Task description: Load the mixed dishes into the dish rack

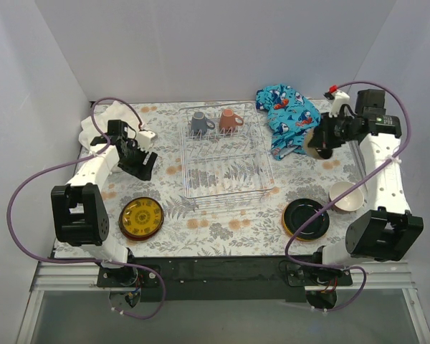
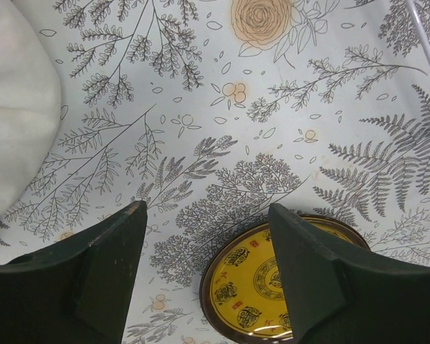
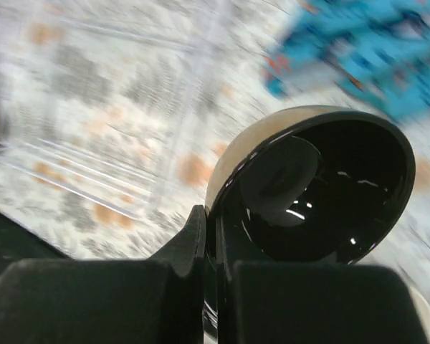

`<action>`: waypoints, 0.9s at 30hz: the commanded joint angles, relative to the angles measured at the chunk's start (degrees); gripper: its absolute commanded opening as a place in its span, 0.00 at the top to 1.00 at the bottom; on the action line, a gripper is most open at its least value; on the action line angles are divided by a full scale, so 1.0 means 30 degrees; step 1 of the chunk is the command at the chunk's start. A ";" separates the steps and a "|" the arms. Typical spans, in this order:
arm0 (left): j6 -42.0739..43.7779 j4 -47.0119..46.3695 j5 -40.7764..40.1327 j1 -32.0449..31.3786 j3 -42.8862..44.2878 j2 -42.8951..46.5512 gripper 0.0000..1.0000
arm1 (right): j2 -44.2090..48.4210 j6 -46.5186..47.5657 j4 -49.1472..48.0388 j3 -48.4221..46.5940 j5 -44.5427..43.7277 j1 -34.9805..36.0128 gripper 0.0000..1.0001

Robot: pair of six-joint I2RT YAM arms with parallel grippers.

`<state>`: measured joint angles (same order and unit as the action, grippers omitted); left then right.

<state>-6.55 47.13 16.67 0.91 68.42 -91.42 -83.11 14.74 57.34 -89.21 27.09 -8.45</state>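
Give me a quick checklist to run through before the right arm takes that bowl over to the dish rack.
1. Grip: the right gripper is shut on the rim of the bowl. Ok.
2. Room in the dish rack: only a grey mug and a brown mug sit at its far end, and the near rows are bare. Ok.
3. Left gripper: open, left of the rack, above the table by the yellow plate. Ok.
4. Bowl clear of the blue cloth: they overlap in the top view. Cannot tell.
5. Right wrist view sharp enough to guide by: background blurred. Not ok.
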 commanded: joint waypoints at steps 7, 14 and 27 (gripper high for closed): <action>-0.0749 -0.1004 0.0129 -0.0038 -0.0482 0.3339 0.32 | 0.2307 -1.4425 -2.3208 0.6825 1.1008 0.5829 0.99; -0.1742 -0.1708 -0.0896 -0.0038 -0.1275 0.4397 0.30 | -0.1292 -2.0935 -3.1676 0.7940 1.1242 0.9142 0.99; -0.2241 -0.0770 -0.1571 -0.0039 -0.2124 0.5745 0.29 | -0.5723 -2.4865 -3.7599 0.9052 1.0570 1.1544 0.99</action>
<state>-12.69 44.01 12.78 0.91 62.43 -77.38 -100.25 -55.59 -43.62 -62.35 59.05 23.86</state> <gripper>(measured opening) 0.705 0.053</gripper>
